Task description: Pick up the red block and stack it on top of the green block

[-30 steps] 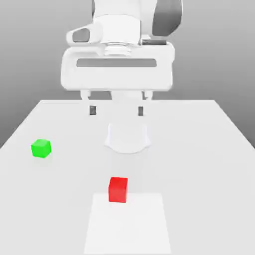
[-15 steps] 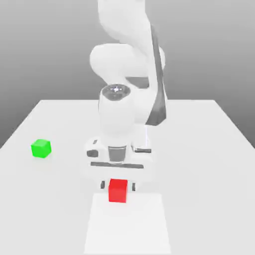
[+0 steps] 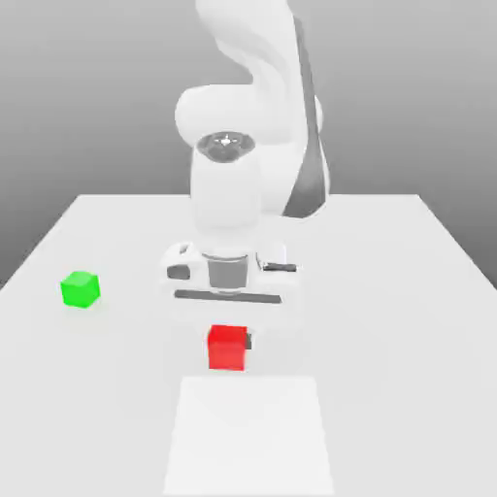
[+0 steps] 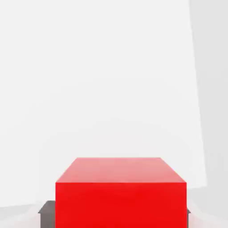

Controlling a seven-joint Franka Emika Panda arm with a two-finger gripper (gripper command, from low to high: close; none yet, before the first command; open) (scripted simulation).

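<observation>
The red block [image 3: 227, 349] hangs just above the white table, below the hand, with my gripper [image 3: 229, 340] shut on it. A dark fingertip [image 3: 248, 341] shows at the block's side toward the exterior view's right. In the hand view the red block [image 4: 120, 196] sits close up between two dark pads [image 4: 46, 209]. The green block [image 3: 80, 289] rests on the table at the exterior view's left, well apart from the hand.
The white table [image 3: 388, 291] carries a lighter square patch [image 3: 248, 437] near its front edge, just in front of the red block. The arm's body [image 3: 243, 126] rises behind the hand.
The hand came down over the red block and closed on it. Since half a second ago it has risen a little, and the block has come up off the table with it.
</observation>
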